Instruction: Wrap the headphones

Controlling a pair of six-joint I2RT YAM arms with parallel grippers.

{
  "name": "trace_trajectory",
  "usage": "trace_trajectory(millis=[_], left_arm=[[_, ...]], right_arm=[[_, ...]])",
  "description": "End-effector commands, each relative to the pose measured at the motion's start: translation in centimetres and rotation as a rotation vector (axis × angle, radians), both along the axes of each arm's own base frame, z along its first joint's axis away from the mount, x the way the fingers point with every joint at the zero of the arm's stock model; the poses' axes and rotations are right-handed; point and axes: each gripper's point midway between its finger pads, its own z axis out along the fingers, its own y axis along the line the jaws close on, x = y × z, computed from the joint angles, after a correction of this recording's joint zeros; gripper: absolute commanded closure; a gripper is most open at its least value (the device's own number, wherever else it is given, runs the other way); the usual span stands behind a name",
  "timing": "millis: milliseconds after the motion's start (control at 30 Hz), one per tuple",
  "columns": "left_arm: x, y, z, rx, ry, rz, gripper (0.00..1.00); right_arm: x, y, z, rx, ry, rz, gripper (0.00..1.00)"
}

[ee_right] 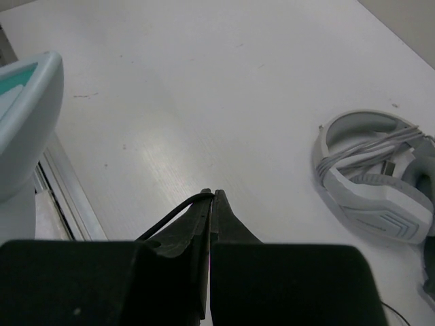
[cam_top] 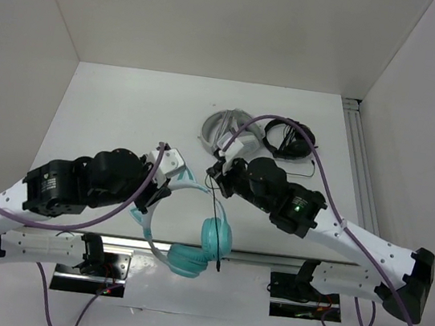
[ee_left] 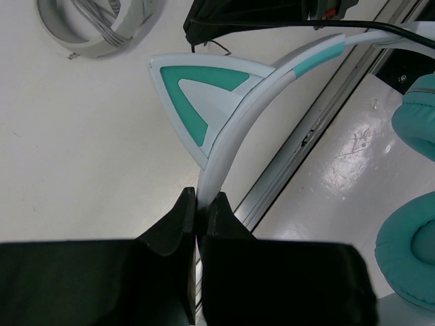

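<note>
The teal headphones (cam_top: pixel 213 237) hang over the table's near edge, both ear cups (ee_left: pixel 410 252) low over the metal base plate. My left gripper (ee_left: pixel 202 197) is shut on their pale blue headband (ee_left: pixel 234 129), just below a cat ear (ee_left: pixel 204 88). In the top view the left gripper (cam_top: pixel 163 189) sits at the band's left side. My right gripper (ee_right: pixel 212 194) is shut on the thin black cable (ee_right: pixel 170 219), which loops out from its tips. Seen from above, the right gripper (cam_top: pixel 215 171) holds the cable (cam_top: pixel 215 211) up, and it trails down past the ear cups.
White-grey headphones (cam_top: pixel 226 132) with a coiled cord lie at the back centre, also in the right wrist view (ee_right: pixel 370 173). Black headphones (cam_top: pixel 290 137) lie beside them to the right. A metal rail (cam_top: pixel 269 259) runs along the table's near edge. White walls close in three sides.
</note>
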Motion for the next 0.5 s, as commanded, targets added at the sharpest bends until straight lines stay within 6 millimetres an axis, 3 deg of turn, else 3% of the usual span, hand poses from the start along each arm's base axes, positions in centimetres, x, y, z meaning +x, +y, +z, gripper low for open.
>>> trace_trajectory(millis=[0,67,100,133,167,233,267,300,367,467], left_arm=[[-2.0,-2.6,5.3,-0.246,-0.024,-0.126,1.00],[-1.7,-2.7,6.6,-0.296,-0.047,-0.114,1.00],[-1.8,-2.6,7.2,-0.328,-0.052,-0.110,1.00],[-1.9,-2.4,8.2,-0.369,-0.062,-0.107,1.00],[-1.7,-2.5,8.4,-0.377,-0.070,-0.098,1.00],[-1.9,-2.3,8.9,-0.401,-0.071,-0.095,1.00],[-1.9,-2.3,9.6,-0.426,-0.072,-0.091,1.00],[-1.9,-2.3,9.6,-0.431,-0.064,-0.088,1.00],[-2.1,-2.0,10.6,-0.454,-0.066,-0.086,1.00],[-2.0,-1.9,11.0,-0.466,-0.066,-0.074,1.00]], right_arm=[[0.4,0.9,-0.3,0.053,-0.002,0.046,1.00],[0.2,1.3,-1.1,0.073,0.011,0.071,1.00],[0.1,1.8,-0.5,0.120,0.003,0.098,1.00],[0.0,2.1,-1.6,0.116,0.010,0.113,0.96],[0.3,2.3,-0.7,0.172,0.001,0.109,0.90],[0.5,2.9,-2.1,0.178,0.015,0.125,0.68],[1.1,3.3,-1.2,0.228,0.004,0.114,0.61],[1.2,3.5,-1.6,0.232,0.013,0.112,0.56],[2.1,4.2,-2.8,0.228,0.029,0.100,0.53],[4.0,4.9,-2.0,0.291,-0.015,0.071,0.49]])
